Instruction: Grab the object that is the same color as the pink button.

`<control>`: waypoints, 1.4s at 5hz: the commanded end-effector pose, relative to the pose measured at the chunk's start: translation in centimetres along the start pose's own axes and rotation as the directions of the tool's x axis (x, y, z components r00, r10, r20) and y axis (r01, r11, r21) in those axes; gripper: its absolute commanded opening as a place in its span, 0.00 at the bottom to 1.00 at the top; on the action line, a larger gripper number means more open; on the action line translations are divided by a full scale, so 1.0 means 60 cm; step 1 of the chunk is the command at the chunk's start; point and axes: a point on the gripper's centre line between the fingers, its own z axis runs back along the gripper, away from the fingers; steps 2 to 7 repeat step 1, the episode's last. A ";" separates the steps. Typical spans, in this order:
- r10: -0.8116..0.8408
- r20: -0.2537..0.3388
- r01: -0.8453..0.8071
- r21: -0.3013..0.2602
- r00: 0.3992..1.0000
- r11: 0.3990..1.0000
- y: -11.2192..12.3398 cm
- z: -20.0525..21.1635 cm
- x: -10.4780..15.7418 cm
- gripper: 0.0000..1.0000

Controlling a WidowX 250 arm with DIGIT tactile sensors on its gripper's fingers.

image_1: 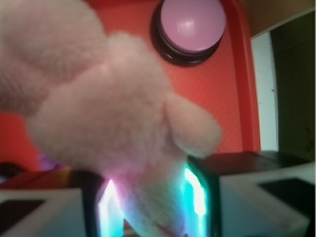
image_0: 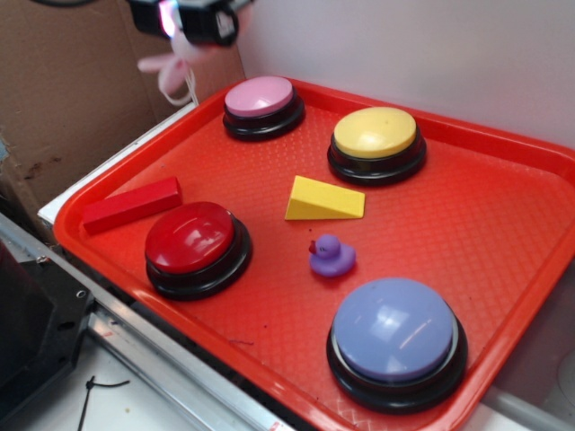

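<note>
Hanging above the tray's (image_0: pixel 503 144) far corner, the gripper (image_1: pixel 150 207) is clamped on the pink plush (image_1: pixel 108 113). It matches the pink button (image_0: pixel 260 97), so the grab looks done; nothing obvious remains.

Pincer (image_0: pixel 184 22) raised high, jaws clamped on pink plush (image_0: pixel 172 67)

Exterior overlooks the tray (image_0: pixel 503 233) obliquely; wrist looks down close; both show the pink button (image_0: pixel 260 97).

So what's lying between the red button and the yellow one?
In the exterior view, the yellow wedge lies on the tray between the red button and the yellow button.
</note>
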 end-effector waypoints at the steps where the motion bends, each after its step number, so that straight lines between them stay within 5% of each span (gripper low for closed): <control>1: 0.057 0.116 -0.048 -0.072 0.992 0.996 0.017 0.122 -0.038 0.00; 7: 0.057 0.116 -0.048 -0.072 0.992 0.996 0.017 0.122 -0.038 0.00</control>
